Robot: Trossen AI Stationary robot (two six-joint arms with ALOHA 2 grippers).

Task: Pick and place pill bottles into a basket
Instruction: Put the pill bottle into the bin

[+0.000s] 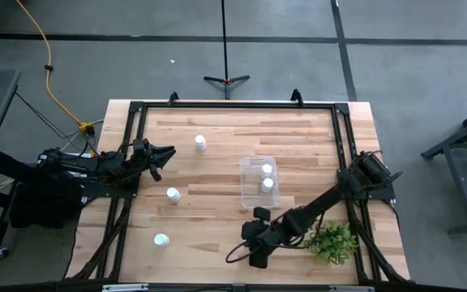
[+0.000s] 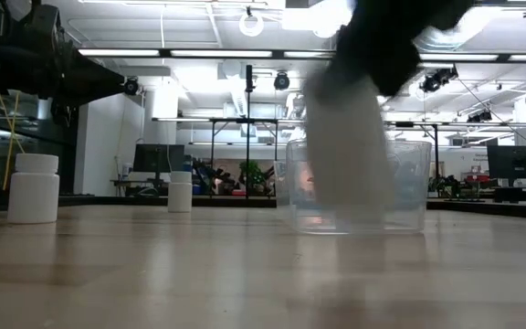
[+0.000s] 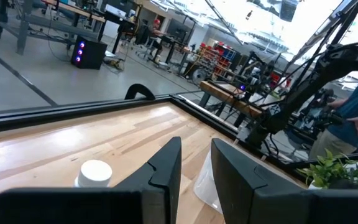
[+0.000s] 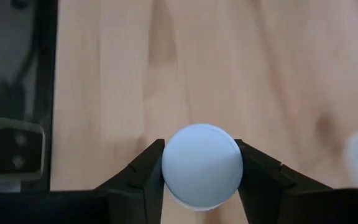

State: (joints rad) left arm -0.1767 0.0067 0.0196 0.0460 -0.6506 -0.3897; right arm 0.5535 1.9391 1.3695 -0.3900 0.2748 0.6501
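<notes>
Pill bottle (image 4: 201, 163) between right jaws.

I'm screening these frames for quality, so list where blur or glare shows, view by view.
Low view: the bottle carried by the right gripper is smeared by motion blur, while the basket behind it and the standing bottle stay crisp. Left wrist view: bright ceiling-light glare washes out the upper right. Right wrist view: the held cap is sharp and the table beneath is soft.
</notes>
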